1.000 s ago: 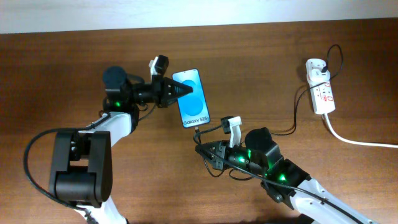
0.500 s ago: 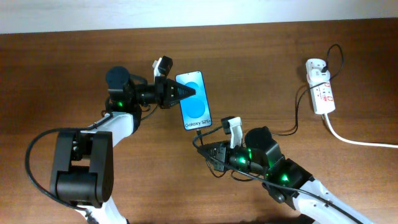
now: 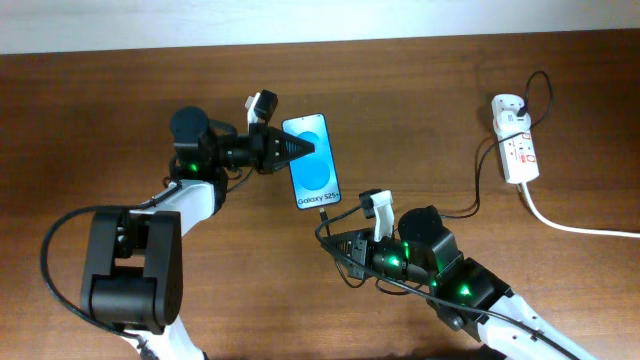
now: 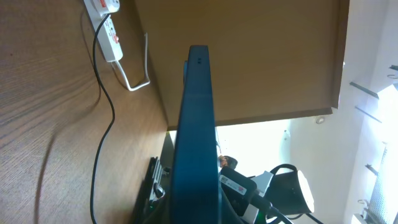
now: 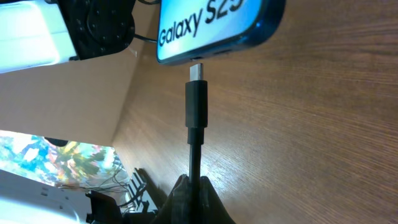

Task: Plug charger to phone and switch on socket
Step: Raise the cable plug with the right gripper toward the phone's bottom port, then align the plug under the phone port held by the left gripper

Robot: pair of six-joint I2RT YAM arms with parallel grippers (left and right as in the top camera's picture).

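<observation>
Your right wrist view shows what overhead cannot: the thin black charger cable (image 5: 194, 112), clamped in the right gripper (image 5: 189, 185), tip just short of the slim blue-screened phone (image 5: 217, 28). The left gripper (image 3: 291, 150) pinches the phone's edge.

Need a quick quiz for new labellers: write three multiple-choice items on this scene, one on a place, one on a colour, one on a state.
1. Where does the socket lie in the overhead view?
A. beside the left arm
B. at the far right
C. centre front

2. What colour is the screen of the phone?
A. red
B. blue
C. green

3. The connector of the charger is:
A. fully plugged in
B. dropped
C. held by the right end effector, tip outside the phone's port

Answers:
1 B, it lies far right, away from the phone.
2 B, the screen shows bright blue.
3 C, the right wrist view shows the whole metal tip below the port.
</observation>
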